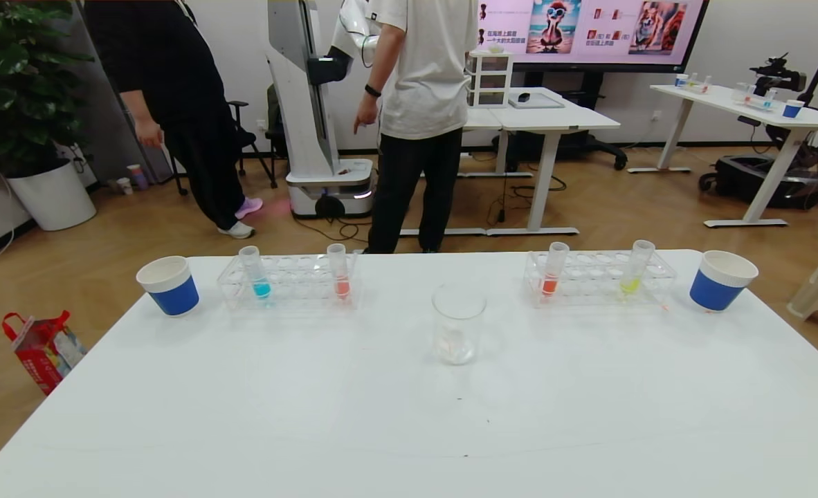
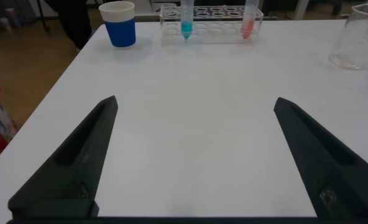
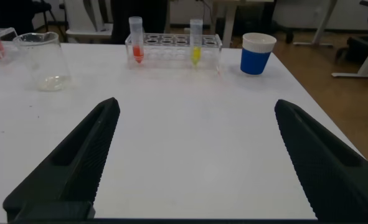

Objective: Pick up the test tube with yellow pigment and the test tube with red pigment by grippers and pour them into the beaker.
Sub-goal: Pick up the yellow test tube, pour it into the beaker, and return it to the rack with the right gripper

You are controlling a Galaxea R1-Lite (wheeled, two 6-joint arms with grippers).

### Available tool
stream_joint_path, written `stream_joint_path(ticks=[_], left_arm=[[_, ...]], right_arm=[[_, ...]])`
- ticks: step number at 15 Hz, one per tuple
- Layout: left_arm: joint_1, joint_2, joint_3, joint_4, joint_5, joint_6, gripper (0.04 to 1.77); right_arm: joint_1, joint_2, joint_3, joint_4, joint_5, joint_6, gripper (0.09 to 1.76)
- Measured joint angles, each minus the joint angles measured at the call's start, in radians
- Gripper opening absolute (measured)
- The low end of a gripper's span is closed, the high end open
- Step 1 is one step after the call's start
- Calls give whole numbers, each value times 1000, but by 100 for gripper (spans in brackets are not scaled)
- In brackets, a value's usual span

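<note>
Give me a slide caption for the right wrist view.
Open right gripper faces beaker, red and yellow tubes.

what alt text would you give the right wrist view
The right gripper, fingers wide open, is low over a white table. Beyond it a clear rack holds one red-liquid tube and the yellow tube, with the beaker and a blue paper cup at either side.
</note>
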Motion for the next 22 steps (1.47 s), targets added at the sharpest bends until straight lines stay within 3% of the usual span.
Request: stream_joint_path(ticks=[4, 13, 22], left_arm=[[0, 0, 0, 0, 0, 0, 175], [0, 0, 0, 0, 0, 0, 175], [0, 0, 0, 0, -1, 0, 175]], right_arm=[[23, 167, -116, -70, 7, 5, 174], [56, 934, -233, -681, 10, 10, 174], [-92, 1661, -312, -1297, 140, 12, 174]])
